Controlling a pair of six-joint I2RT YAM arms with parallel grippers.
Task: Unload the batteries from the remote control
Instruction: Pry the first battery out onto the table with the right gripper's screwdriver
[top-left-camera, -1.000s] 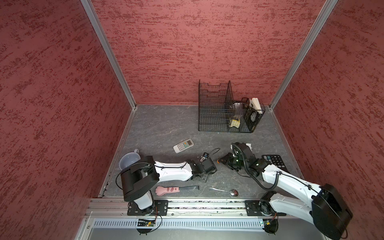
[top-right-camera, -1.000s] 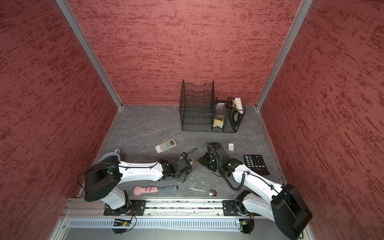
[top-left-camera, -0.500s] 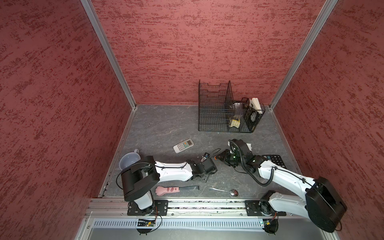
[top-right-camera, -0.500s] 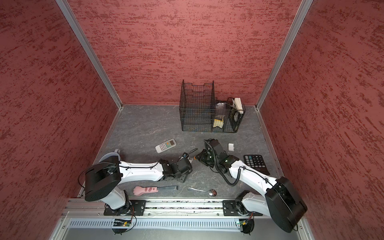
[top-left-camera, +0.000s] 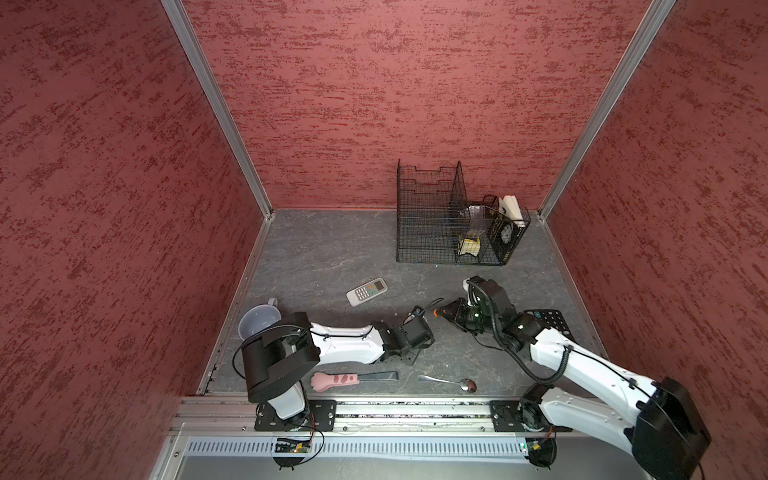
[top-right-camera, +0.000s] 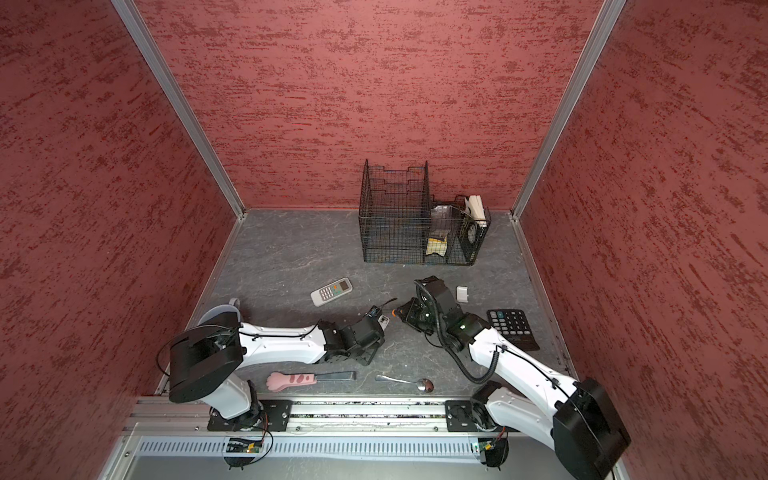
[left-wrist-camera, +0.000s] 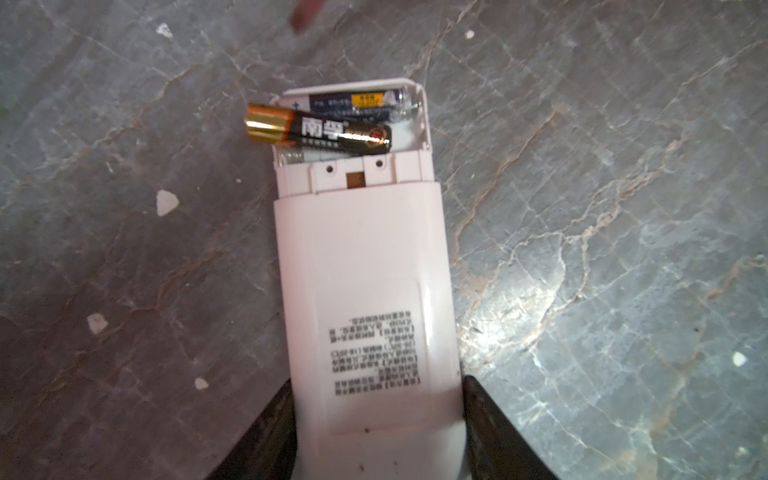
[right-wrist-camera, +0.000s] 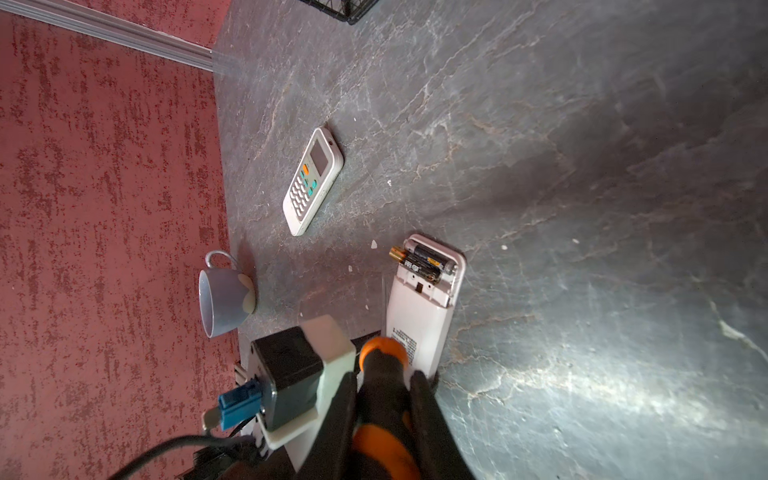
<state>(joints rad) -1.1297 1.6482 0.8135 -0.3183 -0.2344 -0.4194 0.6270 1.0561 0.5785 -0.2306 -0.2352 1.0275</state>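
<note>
Two batteries (left-wrist-camera: 338, 131) in open remote (left-wrist-camera: 365, 299)

Your left end effector (left-wrist-camera: 376, 432) sits low over the bench, forearm stretched flat, fingers (left-wrist-camera: 266, 436) set against both sides of what lies between them. Your right end effector (right-wrist-camera: 384, 399) points toward the left one, jaws clamped, wrist bent, elbow raised.

On the surface (top-left-camera: 316, 253) the wire rack (top-left-camera: 449, 220) stands at the back, a keypad remote (top-left-camera: 366, 291) lies before it, a cup (top-left-camera: 258, 320) sits far left, a calculator (top-right-camera: 512, 328) right, and a spoon (top-left-camera: 451, 381) nearest the front rail.
</note>
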